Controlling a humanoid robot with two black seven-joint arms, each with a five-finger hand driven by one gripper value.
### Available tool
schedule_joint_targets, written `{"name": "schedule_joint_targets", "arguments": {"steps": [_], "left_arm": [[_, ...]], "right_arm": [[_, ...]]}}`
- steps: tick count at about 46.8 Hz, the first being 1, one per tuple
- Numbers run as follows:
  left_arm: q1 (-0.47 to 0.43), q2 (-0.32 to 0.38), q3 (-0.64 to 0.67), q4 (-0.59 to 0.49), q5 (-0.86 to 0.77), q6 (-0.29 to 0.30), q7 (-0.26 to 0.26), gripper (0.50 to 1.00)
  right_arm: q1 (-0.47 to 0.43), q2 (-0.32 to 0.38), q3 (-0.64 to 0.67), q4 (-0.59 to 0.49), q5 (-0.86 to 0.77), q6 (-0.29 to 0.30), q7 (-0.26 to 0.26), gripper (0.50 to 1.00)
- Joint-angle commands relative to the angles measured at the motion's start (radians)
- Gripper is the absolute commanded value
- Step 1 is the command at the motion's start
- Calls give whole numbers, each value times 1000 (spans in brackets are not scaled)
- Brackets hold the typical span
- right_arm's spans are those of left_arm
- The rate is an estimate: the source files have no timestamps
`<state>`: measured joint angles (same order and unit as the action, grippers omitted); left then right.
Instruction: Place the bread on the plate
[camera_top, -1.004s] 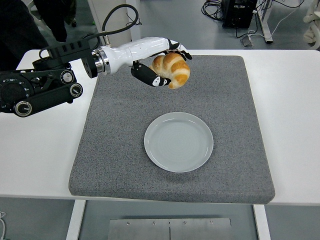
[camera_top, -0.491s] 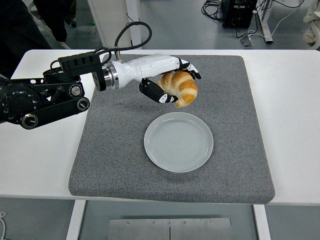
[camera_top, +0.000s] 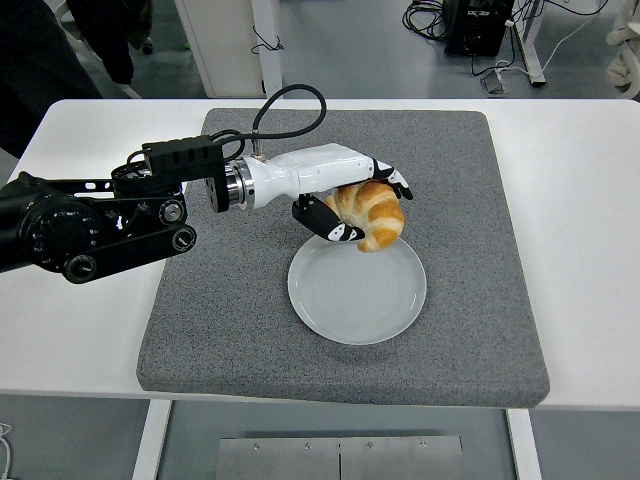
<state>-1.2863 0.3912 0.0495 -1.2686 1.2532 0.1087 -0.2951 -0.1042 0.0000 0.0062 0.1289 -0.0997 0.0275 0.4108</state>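
Left hand (camera_top: 345, 200) closed around bread (camera_top: 370, 213), held above far rim of plate (camera_top: 357, 295) on grey mat (camera_top: 230, 320); best carried nearer, over plate centre, lowered until bread rests, fingers opened only then, to avoid rolling off the rim.

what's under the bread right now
The bread, held in the left hand, hangs over the far rim of the empty plate, which lies on the grey mat. The strip of rim right behind the bread is covered.
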Motion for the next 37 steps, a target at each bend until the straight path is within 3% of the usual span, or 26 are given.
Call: {"name": "schedule_joint_targets", "arguments": {"steps": [1,29,37], "left_arm": [[12,0,13,0,22,5,-1,711],[51,-17,16,0,91,57,-2,711],[68,-31,53,0,134,104,-2,711]], "right_arm": [[0,0,0,0,0,0,0,1000],[0,0,0,0,0,0,0,1000],[0,0,0,0,0,0,0,1000]]}}
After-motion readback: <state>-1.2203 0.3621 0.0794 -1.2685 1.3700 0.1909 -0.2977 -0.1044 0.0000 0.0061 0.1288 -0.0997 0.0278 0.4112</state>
